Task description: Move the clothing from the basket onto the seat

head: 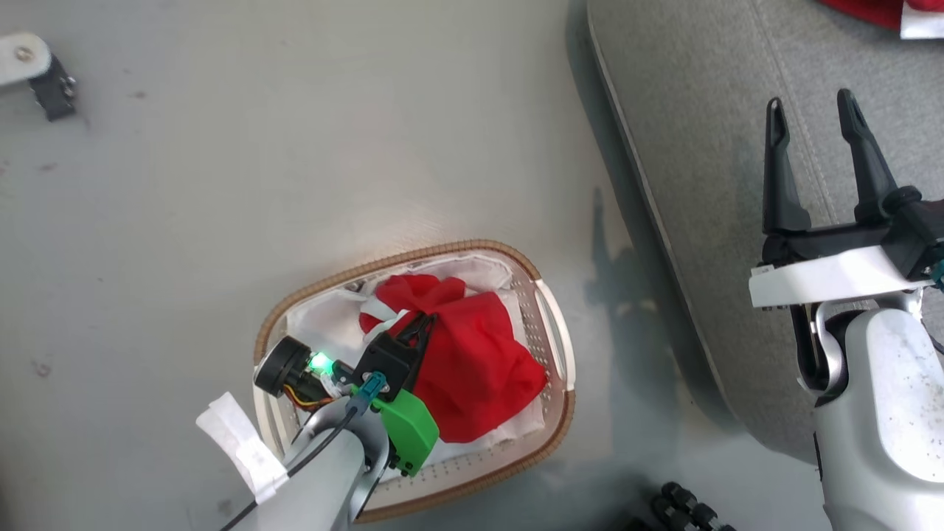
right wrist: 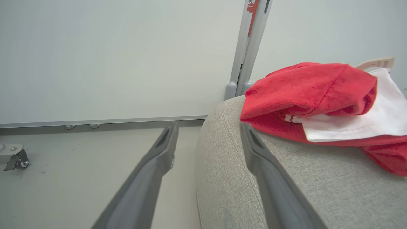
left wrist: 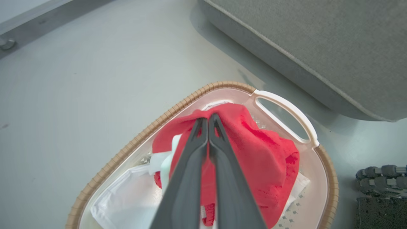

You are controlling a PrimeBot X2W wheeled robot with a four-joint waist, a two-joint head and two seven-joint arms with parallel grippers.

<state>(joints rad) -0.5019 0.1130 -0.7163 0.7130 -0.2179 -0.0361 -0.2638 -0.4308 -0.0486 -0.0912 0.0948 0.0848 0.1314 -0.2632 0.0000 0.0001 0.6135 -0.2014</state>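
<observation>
Nearest you, your left hand (head: 422, 324) has its two dark fingers pressed together, clamped on a raised fold of the shirt (head: 479, 369). The shirt is a soft, crumpled red bundle with a white striped cuff, and it lies in the basket (head: 413, 258). In the head view its long axis runs from upper left to lower right, across the basket's own.

The basket is an oval of white perforated plastic with a brown woven rim and a looped white handle. It holds a white liner (head: 324, 317) and stands on the smooth grey floor (head: 221, 184). The left wrist view shows the red cloth tented up to the fingertips (left wrist: 203, 122), which the head view leaves unclear.

To the right, your right hand (head: 811, 110) hovers over the seat (head: 708, 110) with its fingers apart, gripping nothing. The seat is coarse grey fabric with a rounded corner and a stitched seam.

Farther along, the right wrist view shows a second shirt (right wrist: 305, 86) heaped on the seat, its white collar outward. Beyond it are a pale wall (right wrist: 111, 57) and a caster (right wrist: 16, 156).
</observation>
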